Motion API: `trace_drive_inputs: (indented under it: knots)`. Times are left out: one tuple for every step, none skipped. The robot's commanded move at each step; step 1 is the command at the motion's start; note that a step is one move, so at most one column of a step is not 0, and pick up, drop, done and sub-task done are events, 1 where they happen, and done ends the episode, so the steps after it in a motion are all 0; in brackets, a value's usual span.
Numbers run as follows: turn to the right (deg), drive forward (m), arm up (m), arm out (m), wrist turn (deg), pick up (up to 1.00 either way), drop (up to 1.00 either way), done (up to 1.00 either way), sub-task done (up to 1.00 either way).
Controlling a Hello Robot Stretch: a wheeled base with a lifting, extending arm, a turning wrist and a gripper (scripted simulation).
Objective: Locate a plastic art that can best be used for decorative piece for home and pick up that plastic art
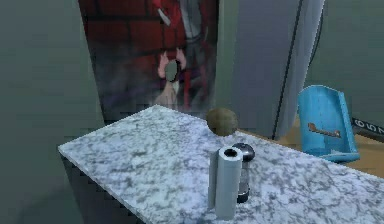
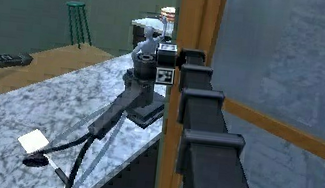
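Observation:
My arm (image 2: 213,153) rises as a dark square bar to two white marker squares (image 2: 163,64). Just left of them is my gripper (image 2: 142,60), above a marble counter (image 2: 59,106). Right under it a dark upright piece with a flat base (image 2: 146,108) is also part of my gripper. From that piece its thin dark fingers (image 2: 90,140) run down toward a small white square (image 2: 33,141). I cannot tell whether the gripper holds anything. In the forward view the same kind of marble counter (image 1: 150,150) carries a brownish ball (image 1: 222,121), a white roll (image 1: 227,182) and a small dark item (image 1: 245,153).
A wooden door frame (image 2: 182,94) stands close beside the arm. Farther out are a green stool (image 2: 76,18) and a red-lidded jar (image 2: 167,17). A blue object (image 1: 328,122) sits on the wooden floor (image 1: 290,138), and a red painting (image 1: 150,45) hangs ahead.

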Motion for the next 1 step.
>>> trace_drive_inputs:
  knots:
    - [0.0, 0.0, 0.0, 0.0, 45.0, 0.0, 0.0, 0.0, 0.0]
